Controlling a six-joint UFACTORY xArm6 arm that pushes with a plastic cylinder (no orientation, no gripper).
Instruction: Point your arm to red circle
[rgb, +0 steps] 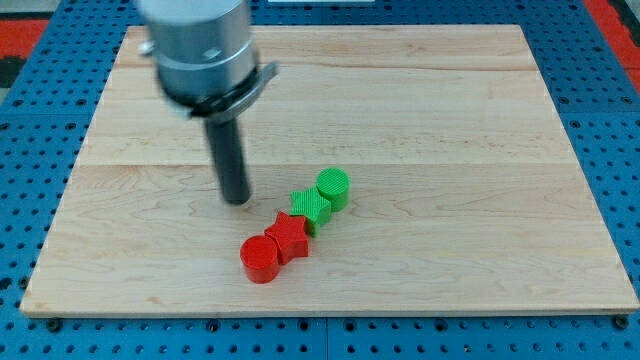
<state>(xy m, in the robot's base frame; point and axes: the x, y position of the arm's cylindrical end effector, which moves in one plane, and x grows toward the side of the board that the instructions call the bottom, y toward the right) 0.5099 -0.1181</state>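
Toward the view's bottom, four blocks in a slanting chain; rod upright beyond them.

Nearest the view's bottom edge sits the red circle (260, 260), a short cylinder on the wooden board (480, 120), a little left of centre; touching it up and to the right is the red star (288, 237); next along the same diagonal comes the green star (312, 208), pressed against the red one; the green circle (333, 189) ends the row at its upper right, touching the green star; my tip (235, 201) is in motion over the board to the left of the green star and above the red circle, near but apart from both; the rod grasps nothing, having no jaws; farther back, its grey housing (198, 45) fills the view's top left; blue pegboard (600, 40) surrounds the board.
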